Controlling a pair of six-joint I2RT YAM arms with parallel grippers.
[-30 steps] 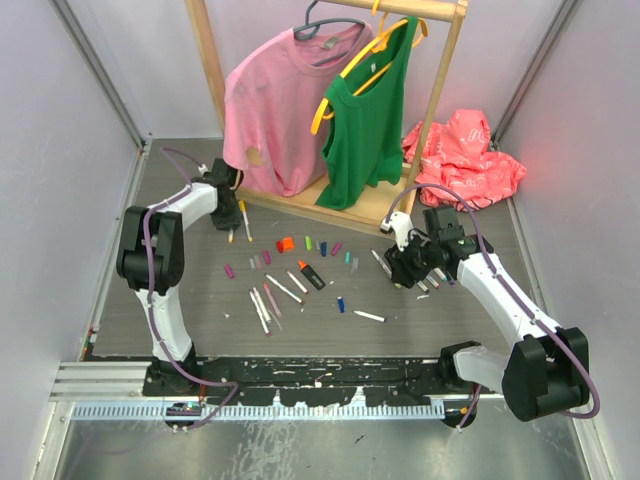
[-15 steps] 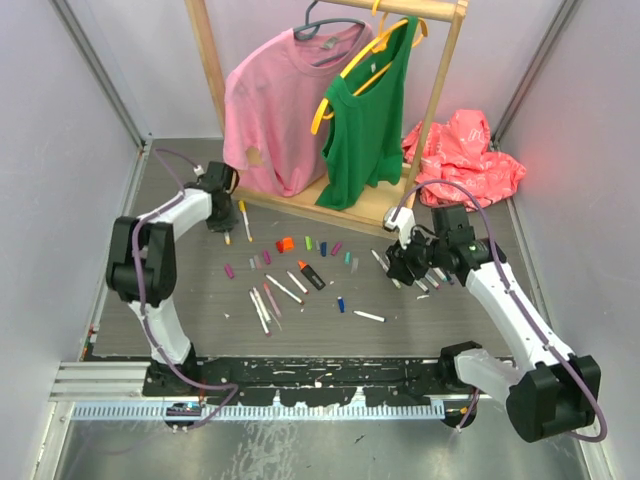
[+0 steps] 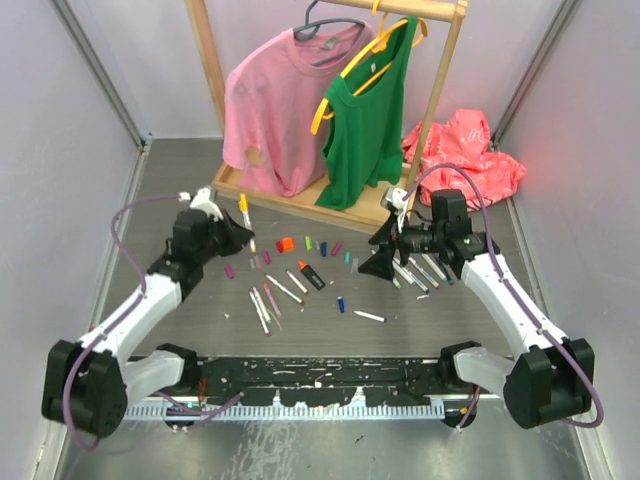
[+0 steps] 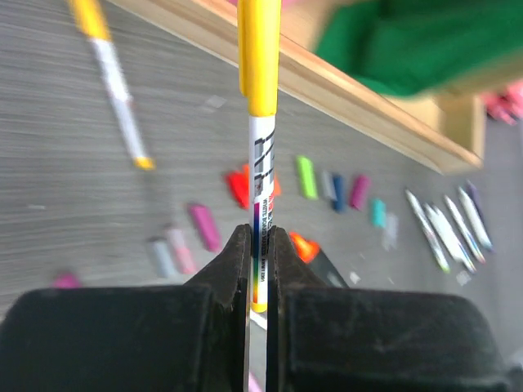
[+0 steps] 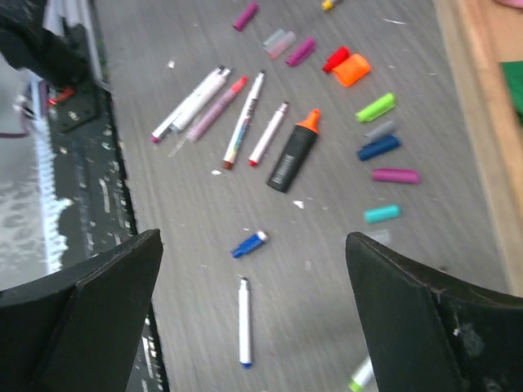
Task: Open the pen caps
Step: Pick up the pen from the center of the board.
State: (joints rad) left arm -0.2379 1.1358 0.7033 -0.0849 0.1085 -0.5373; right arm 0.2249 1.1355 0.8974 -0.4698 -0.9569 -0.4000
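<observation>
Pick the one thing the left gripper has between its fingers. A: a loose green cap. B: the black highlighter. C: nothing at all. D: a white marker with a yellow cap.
D: in the left wrist view the left gripper is shut on the white barrel of a marker, whose yellow cap sits on its far end.

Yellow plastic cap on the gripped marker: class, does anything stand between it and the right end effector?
Nothing visible does: open air separates the yellow plastic cap from the right end effector; loose coloured caps lie flat below.
</observation>
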